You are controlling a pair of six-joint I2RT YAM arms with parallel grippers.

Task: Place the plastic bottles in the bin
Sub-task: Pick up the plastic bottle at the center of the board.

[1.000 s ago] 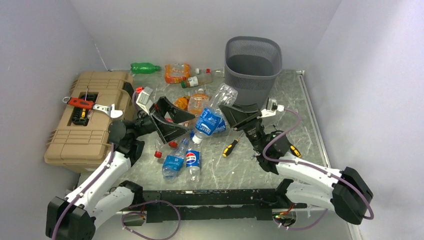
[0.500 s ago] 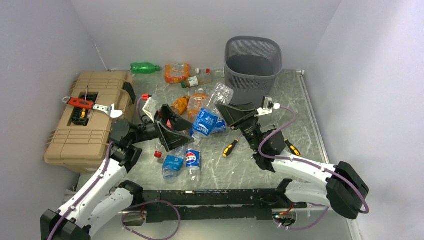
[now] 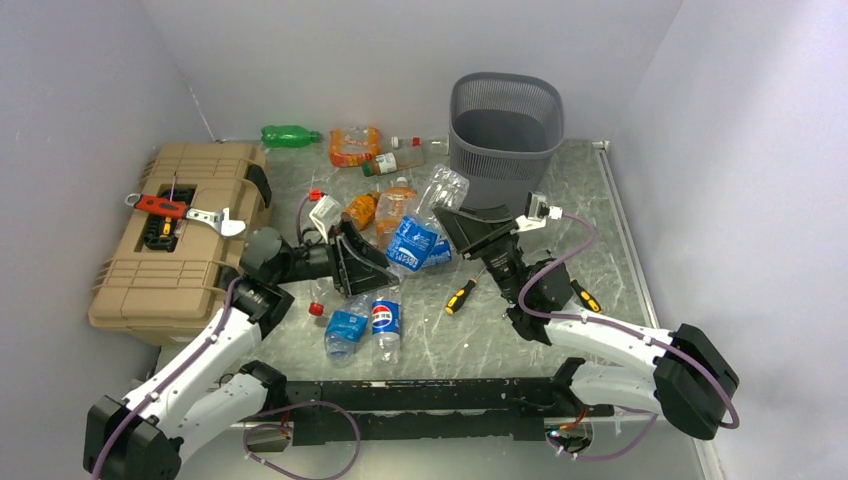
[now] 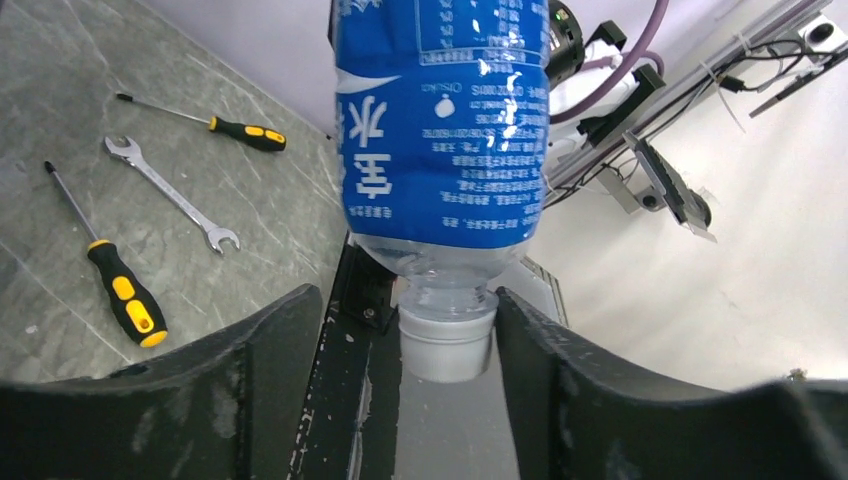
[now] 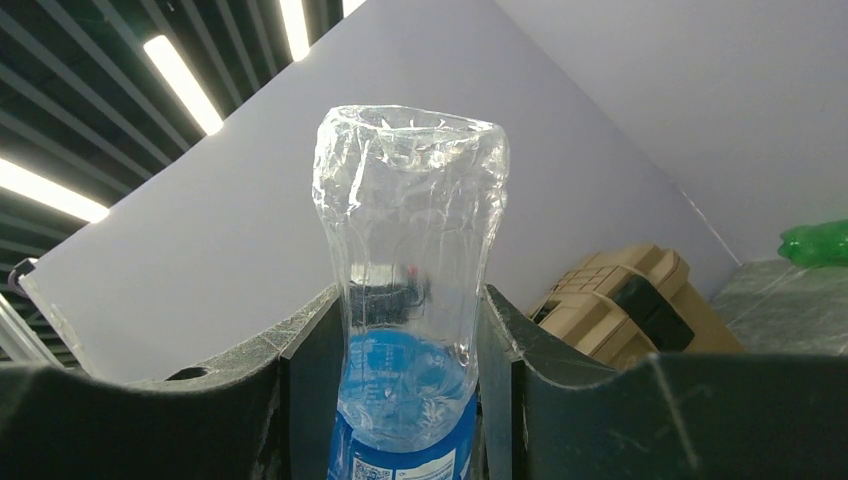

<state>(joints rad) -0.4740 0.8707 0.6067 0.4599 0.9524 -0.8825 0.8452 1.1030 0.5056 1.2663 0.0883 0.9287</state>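
Note:
My right gripper [image 3: 448,232] is shut on a clear plastic bottle with a blue label [image 3: 420,236], held tilted above the table in front of the dark grey mesh bin [image 3: 505,140]. In the right wrist view both fingers [image 5: 300,380] press its crumpled clear body [image 5: 410,250]. My left gripper [image 3: 383,268] is open around the bottle's white cap [image 4: 445,340]. The right finger [image 4: 560,370] touches the cap, while the left one stands apart. Other bottles lie on the table: two blue-labelled ones [image 3: 372,322], orange ones [image 3: 395,202] and a green one [image 3: 290,134].
A tan toolbox [image 3: 175,250] with tools on its lid sits at the left. Black-and-orange screwdrivers [image 3: 460,296] [image 4: 125,295] and a wrench [image 4: 170,192] lie on the grey table. Walls close in the back and both sides.
My left gripper has moved right to the held bottle's cap end, and its jaws have narrowed around the cap. The right gripper has shifted slightly left, keeping hold of the bottle.

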